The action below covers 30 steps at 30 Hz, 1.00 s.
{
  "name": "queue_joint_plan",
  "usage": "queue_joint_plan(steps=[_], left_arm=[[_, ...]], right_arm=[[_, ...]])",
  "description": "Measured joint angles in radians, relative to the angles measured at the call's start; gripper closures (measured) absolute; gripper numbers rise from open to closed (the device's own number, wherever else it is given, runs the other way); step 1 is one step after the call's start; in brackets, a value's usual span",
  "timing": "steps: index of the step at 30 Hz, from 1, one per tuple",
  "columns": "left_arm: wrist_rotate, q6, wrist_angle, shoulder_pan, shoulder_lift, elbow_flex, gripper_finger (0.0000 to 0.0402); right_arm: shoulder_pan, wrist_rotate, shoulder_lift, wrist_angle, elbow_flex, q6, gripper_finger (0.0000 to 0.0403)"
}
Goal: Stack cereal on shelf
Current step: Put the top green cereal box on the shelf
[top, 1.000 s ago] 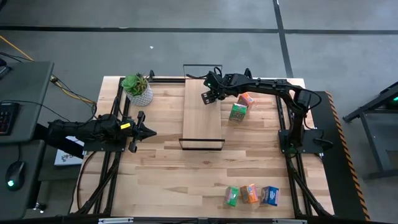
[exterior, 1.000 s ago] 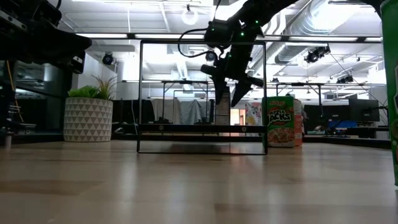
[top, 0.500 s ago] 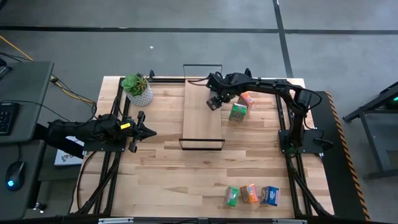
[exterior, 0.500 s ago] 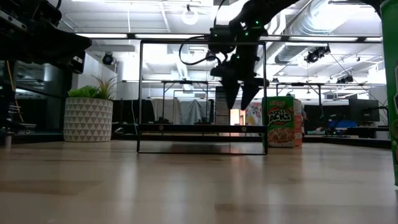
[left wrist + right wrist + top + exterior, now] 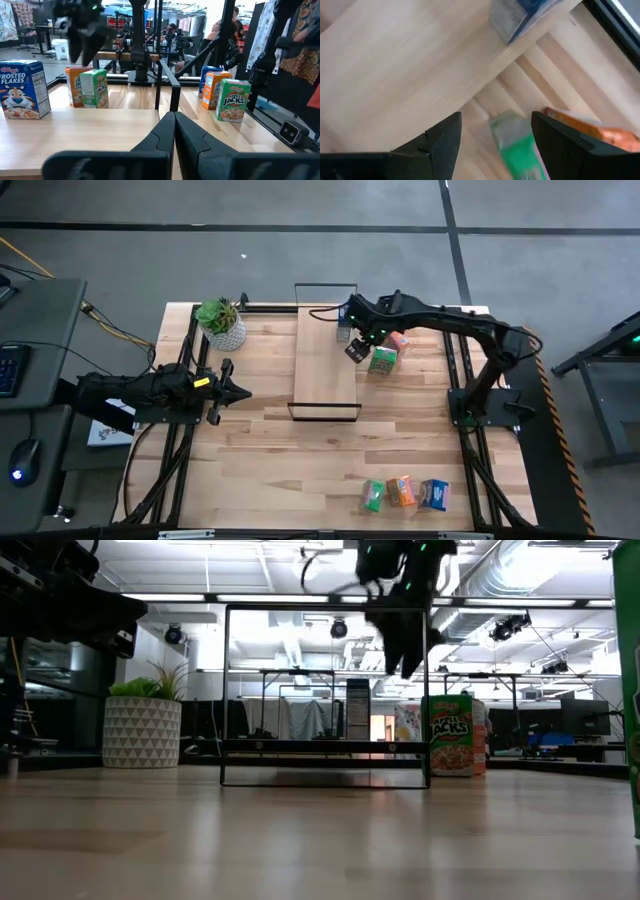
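A blue cereal box (image 5: 344, 332) stands on its base at the far end of the light-wood shelf (image 5: 325, 370); it also shows in the right wrist view (image 5: 525, 12) and the left wrist view (image 5: 22, 90). A green box (image 5: 382, 360) and an orange box (image 5: 397, 340) stand on the table just right of the shelf. My right gripper (image 5: 355, 350) is open and empty, raised above the shelf's right edge, beside the green box (image 5: 515, 145). Three more boxes, green (image 5: 373, 495), orange (image 5: 401, 491) and blue (image 5: 433, 494), stand near the front edge. My left gripper (image 5: 240, 390) is shut, left of the shelf.
A potted plant (image 5: 222, 323) stands at the far left of the table. The shelf's thin black wire frame (image 5: 325, 695) rises at its ends. Bare tabletop lies between the shelf and the three boxes at the front edge.
My right gripper has moved from over the shelf's far end toward the table's right and near side, toward the green box, rising and turning as it went. It has stayed open. The blue box has stayed standing on the shelf.
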Motion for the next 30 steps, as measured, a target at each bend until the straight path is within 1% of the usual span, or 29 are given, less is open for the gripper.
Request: queue_joint_plan(steps=[7, 10, 12, 14, 17, 19, 21, 23, 27, 30], left_arm=[[0.0, 0.0, 0.0, 0.0, 0.0, 0.0, 0.0398], [0.0, 0.0, 0.0, 0.0, 0.0, 0.0, 0.0398], [0.0, 0.0, 0.0, 0.0, 0.0, 0.0, 0.0398], [0.0, 0.0, 0.0, 0.0, 0.0, 0.0, 0.0398], [0.0, 0.0, 0.0, 0.0, 0.0, 0.0, 0.0398], [0.0, 0.0, 0.0, 0.0, 0.0, 0.0, 0.0398], [0.0, 0.0, 0.0, 0.0, 0.0, 0.0, 0.0398], [0.0, 0.0, 0.0, 0.0, 0.0, 0.0, 0.0398], [0.0, 0.0, 0.0, 0.0, 0.0, 0.0, 0.0398], [0.0, 0.0, 0.0, 0.0, 0.0, 0.0, 0.0398]], right_arm=[[0.12, 0.08, -0.116, -0.091, 0.0, -0.004, 0.0169], [0.184, 0.139, -0.153, -0.137, -0.003, 0.008, 0.0169], [0.224, 0.191, -0.193, -0.132, -0.044, 0.026, 0.0169], [0.258, 0.211, -0.243, -0.123, -0.115, 0.047, 0.0169], [0.281, 0.201, -0.336, -0.071, -0.246, 0.085, 0.0169], [0.285, 0.193, -0.401, 0.023, -0.321, 0.087, 0.0169], [0.285, 0.193, -0.459, 0.129, -0.383, 0.04, 0.0169], [0.284, 0.231, -0.501, 0.199, -0.427, -0.039, 0.0169], [0.284, 0.375, -0.541, 0.274, -0.469, -0.211, 0.0169], [0.284, 0.398, -0.546, 0.305, -0.469, -0.208, 0.0169]])
